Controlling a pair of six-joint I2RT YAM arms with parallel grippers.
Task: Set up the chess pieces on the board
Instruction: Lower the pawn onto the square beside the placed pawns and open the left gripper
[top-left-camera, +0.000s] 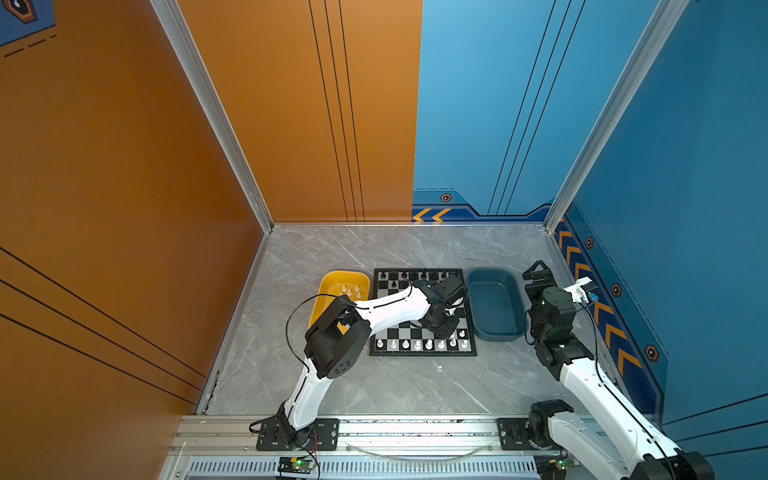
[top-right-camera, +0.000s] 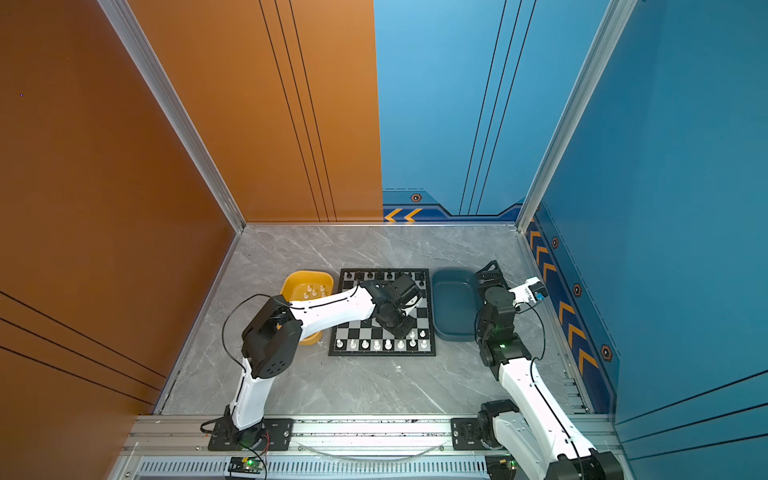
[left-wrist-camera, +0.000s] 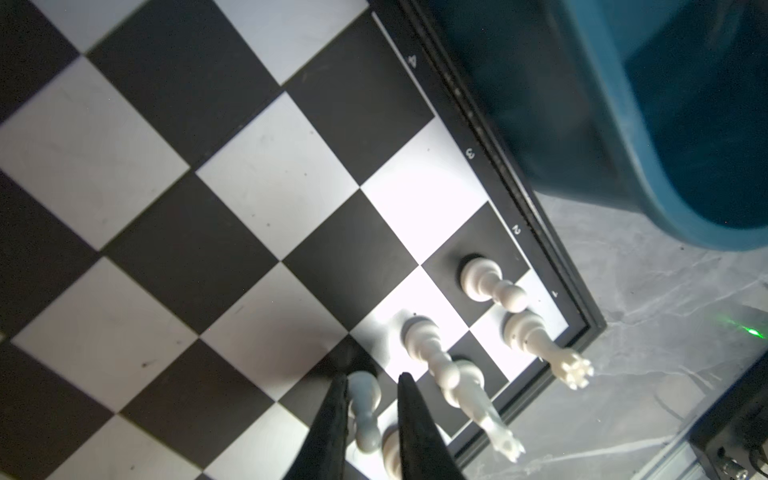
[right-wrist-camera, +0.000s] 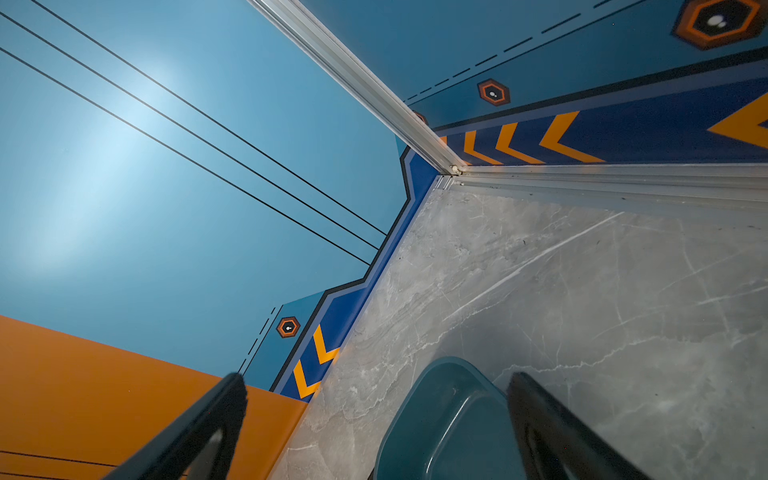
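Left wrist view: left gripper (left-wrist-camera: 372, 376), black fingers (left-wrist-camera: 328, 428) set narrow, straddling a small white plastic pawn (left-wrist-camera: 362, 395). There's a sliver of gap on one side, so it's not clamped. Pawn stands near a corner of the flat black-and-silver chessboard (left-wrist-camera: 232, 174). White neighbours crowd it; mid-board squares are free. Board's black border runs just beside the dark blue plastic tray (left-wrist-camera: 685, 124). Right gripper (right-wrist-camera: 376, 380) is spread wide, empty, over that tray. Yellow plastic tray (top-left-camera: 328, 286) on the board's other side holds white pieces (top-left-camera: 351, 289).

Much of the board (top-left-camera: 392, 333) is hidden by the left arm (top-left-camera: 395, 305). White pieces (top-left-camera: 351, 289) in the yellow tray (top-left-camera: 332, 275) are shown too small to be named.
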